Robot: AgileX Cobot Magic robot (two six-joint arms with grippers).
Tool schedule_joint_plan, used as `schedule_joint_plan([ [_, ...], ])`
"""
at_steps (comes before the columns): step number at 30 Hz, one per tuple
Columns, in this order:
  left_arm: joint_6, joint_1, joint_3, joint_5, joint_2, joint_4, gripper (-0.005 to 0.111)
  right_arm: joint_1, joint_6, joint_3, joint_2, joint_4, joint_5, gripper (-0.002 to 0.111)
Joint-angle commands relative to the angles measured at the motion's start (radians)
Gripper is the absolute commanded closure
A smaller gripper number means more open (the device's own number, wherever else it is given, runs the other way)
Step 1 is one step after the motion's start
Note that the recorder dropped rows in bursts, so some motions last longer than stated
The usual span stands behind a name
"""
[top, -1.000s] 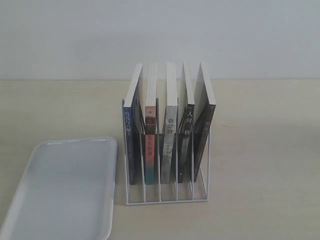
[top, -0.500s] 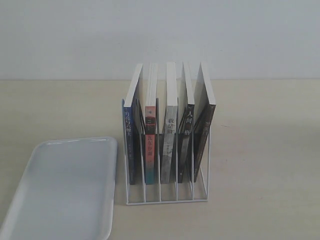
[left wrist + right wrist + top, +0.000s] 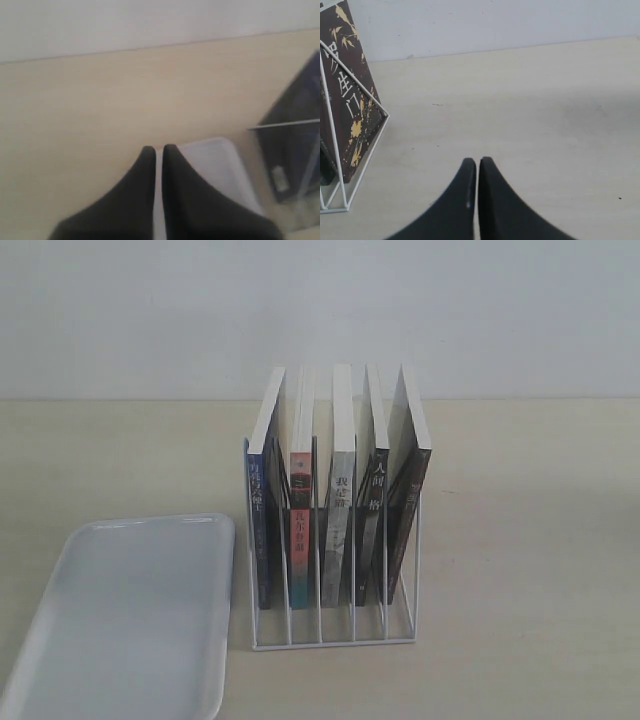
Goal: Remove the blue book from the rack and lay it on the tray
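**A:** Where is the blue book [image 3: 258, 530] sitting?

**B:** It is standing upright in the leftmost slot of the rack [image 3: 335, 643], with its spine facing the near side. A red-and-teal book [image 3: 299, 525] is standing in the next slot to the right. Three more books are filling the slots beyond that.

**A:** And the tray [image 3: 130, 620]?

**B:** It is lying flat on the table [image 3: 520, 540], just beside the rack on its near-left.

**A:** What are the grippers doing?

**B:** The left gripper [image 3: 159, 149] is hovering above the table with its jaws pressed together and gripping nothing. In its wrist view, a corner of the tray and the blue cover are showing beyond the fingertips. The right gripper [image 3: 477, 161] is hanging over the table to the right of the rack. Its jaws are likewise pressed together and empty. It is staying apart from the dark book [image 3: 345, 95] leaning in the rightmost slot.
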Motion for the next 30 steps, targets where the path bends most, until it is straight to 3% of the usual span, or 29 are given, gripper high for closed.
schedule_joint_plan([
  [1,0.258,-0.007,-0.109,0.065,0.001,-0.388,0.103,-0.001,-0.006,-0.001,-0.005,-0.005,-0.012,0.107],
  [4,0.39,-0.007,-0.147,0.065,0.007,-0.578,0.103,-0.001,-0.006,-0.001,-0.005,-0.005,-0.012,0.107],
  [7,0.51,-0.027,-0.166,0.086,0.023,-0.678,0.103,-0.001,-0.006,-0.001,-0.005,-0.005,-0.012,0.107],
  [11,0.504,-0.084,-0.2,0.101,0.076,-0.67,0.103,-0.001,-0.006,-0.001,-0.005,-0.005,-0.012,0.107],
  [16,0.491,-0.208,-0.255,0.103,0.152,-0.638,0.103,-0.001,-0.006,-0.001,-0.005,-0.005,-0.012,0.107],
  [25,0.261,-0.471,-0.264,0.141,0.285,-0.313,0.103,-0.001,-0.006,-0.001,-0.005,-0.005,-0.012,0.107],
  [30,-0.028,-0.559,-0.264,0.001,0.355,0.003,0.103,-0.001,-0.006,-0.001,-0.005,-0.005,-0.012,0.107],
])
